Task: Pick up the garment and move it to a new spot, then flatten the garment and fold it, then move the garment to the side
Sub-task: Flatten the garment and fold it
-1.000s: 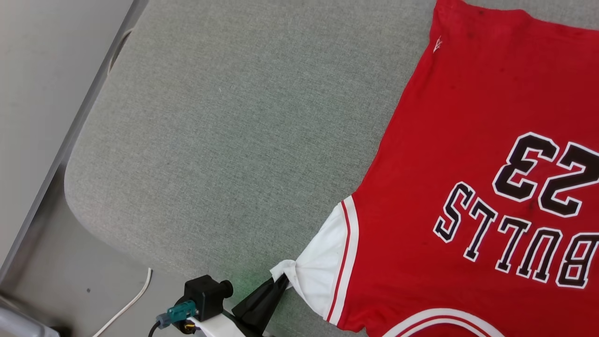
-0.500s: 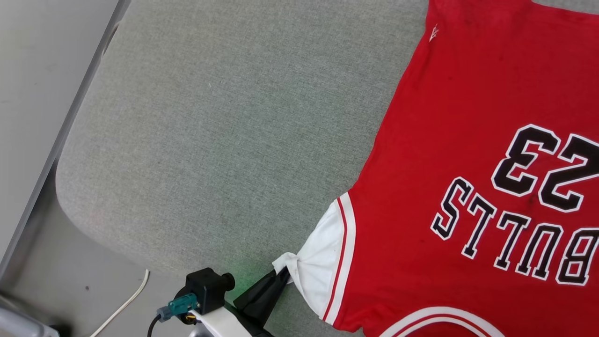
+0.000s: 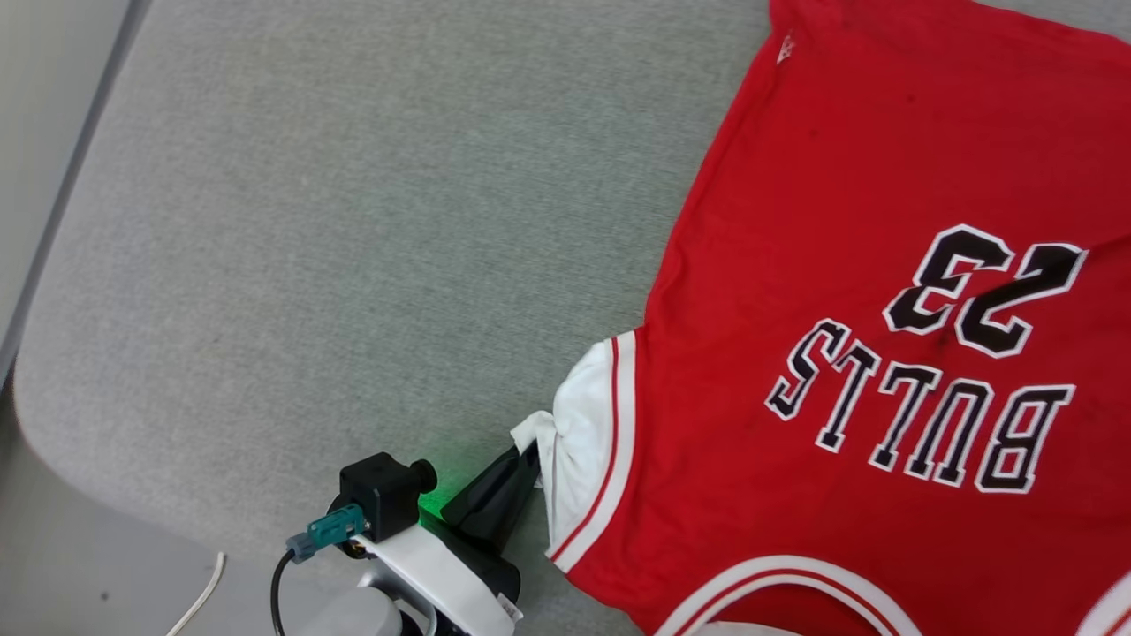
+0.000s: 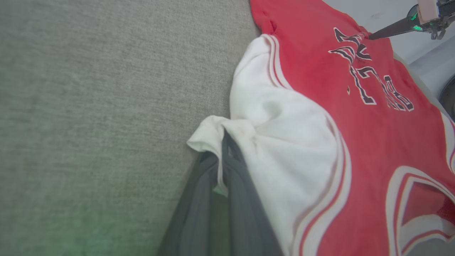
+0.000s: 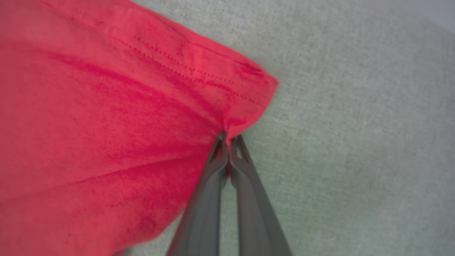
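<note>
The garment [image 3: 848, 265], a red jersey with "BULLS 23" facing up and reading upside down, lies spread over the right of the grey cushion [image 3: 353, 221]. My left gripper [image 3: 530, 452] is shut on the bunched edge of its white sleeve [image 3: 579, 433] at the lower middle. The left wrist view shows that sleeve [image 4: 284, 142] pinched between my dark fingers [image 4: 234, 170]. In the right wrist view my right gripper [image 5: 227, 138] is shut on a red hemmed corner of the garment [image 5: 245, 99]; its fingers [image 4: 387, 32] also show far off in the left wrist view.
The cushion's rounded left edge drops to a pale floor [image 3: 79, 583], where a white cable [image 3: 199, 596] lies. A pale wall panel [image 3: 35, 106] runs along the upper left. Bare cushion spreads left of the garment.
The head camera has shifted, so the whole scene slid left. The left gripper keeps its hold on the sleeve, which now looks more bunched and pulled inward toward the body.
</note>
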Controlling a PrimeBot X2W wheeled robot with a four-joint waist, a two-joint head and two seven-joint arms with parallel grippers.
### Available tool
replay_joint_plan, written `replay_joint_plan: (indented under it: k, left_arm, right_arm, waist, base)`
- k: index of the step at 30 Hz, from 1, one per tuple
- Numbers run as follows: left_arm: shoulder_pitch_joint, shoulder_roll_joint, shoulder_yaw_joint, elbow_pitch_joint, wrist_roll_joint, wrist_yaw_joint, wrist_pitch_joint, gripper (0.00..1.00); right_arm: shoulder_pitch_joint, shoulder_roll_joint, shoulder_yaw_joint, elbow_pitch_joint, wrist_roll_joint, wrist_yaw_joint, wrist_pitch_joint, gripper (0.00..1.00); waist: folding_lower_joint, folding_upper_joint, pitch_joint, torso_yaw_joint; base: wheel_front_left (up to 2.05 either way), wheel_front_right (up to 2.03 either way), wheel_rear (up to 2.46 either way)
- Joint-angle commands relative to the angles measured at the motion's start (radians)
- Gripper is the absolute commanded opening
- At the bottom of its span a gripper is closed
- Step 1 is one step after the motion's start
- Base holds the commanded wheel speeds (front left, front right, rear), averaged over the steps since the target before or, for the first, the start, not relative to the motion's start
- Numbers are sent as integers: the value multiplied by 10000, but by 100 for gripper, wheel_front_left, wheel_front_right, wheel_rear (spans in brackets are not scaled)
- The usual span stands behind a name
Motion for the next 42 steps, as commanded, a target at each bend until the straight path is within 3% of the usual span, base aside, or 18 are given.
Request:
replay_joint_plan:
  k: [1,14,22,33,42]
  left_arm:
    - [-18,-85,-36,141,38,26,81,0]
    - [-20,-285,441,417,96,15,69,0]
    - [156,-151,1022,400,150,17,61,0]
    - [557,120,1702,219,263,17,56,0]
    - [926,292,1891,209,260,17,56,0]
  right_arm:
    - [397,59,4,153,49,-19,28,0]
    - [2073,431,-903,-294,784,-19,-287,0]
    - [3290,826,-1551,-1237,1093,-19,-336,0]
    - [5863,1325,-2859,-3209,1156,-17,-300,0]
    - [8049,2357,-4108,-5042,700,-17,-99,0]
  waist:
    - [0,0,-48,-226]
    - [0,0,-857,-1405]
    - [0,0,-1213,-1932]
    - [0,0,-1677,-2330]
    - [0,0,-2114,-2514]
  base:
    - [0,0,0]
    - [0,0,0]
    - [0,0,0]
    - [0,0,0]
    - [0,0,0]
